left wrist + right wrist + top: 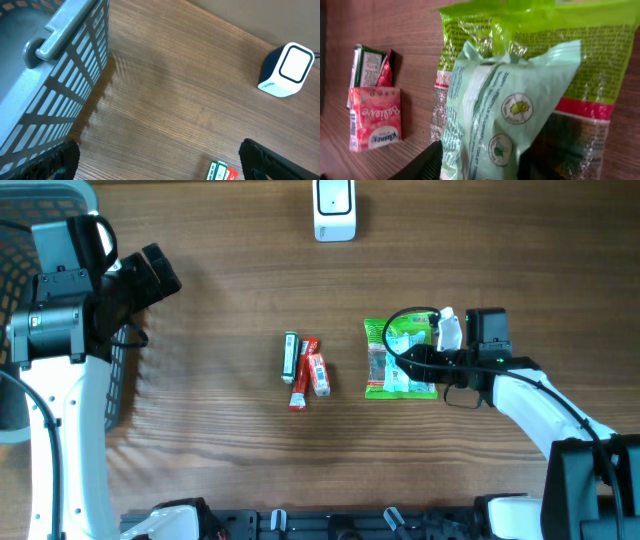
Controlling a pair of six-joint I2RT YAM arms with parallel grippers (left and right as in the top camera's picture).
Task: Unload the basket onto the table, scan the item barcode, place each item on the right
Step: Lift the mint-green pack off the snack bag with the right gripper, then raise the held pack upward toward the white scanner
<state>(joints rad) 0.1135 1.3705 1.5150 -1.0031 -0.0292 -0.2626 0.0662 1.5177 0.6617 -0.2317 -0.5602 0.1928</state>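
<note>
**Pale green packet between the right fingers, over the snack bag**

The right gripper (432, 352) reaches in from the right side of the brown wooden table (220, 450). Its wrist view shows a soft, pale mint-green plastic packet (505, 110) with round printed emblems standing between its two dark fingers (432, 161). Whether those fingers clench the packet or merely flank it cannot be told.

The packet sits over a larger, bright green crinkled snack bag (580, 60) with a red band, which lies flat on the table right of centre.

Left of the bag, near the table's middle, three small items lie side by side: a pink boxy tissue pack (372, 122), a thin red wrapper (301, 385) and a narrow green-and-white stick pack (290, 357).

The white, rounded barcode scanner (334, 210) stands at the far edge, well apart from the packet.

The left gripper (157, 150) hangs beside the grey slatted plastic basket (60, 65) at the left, fingers spread wide with nothing between them.
</note>
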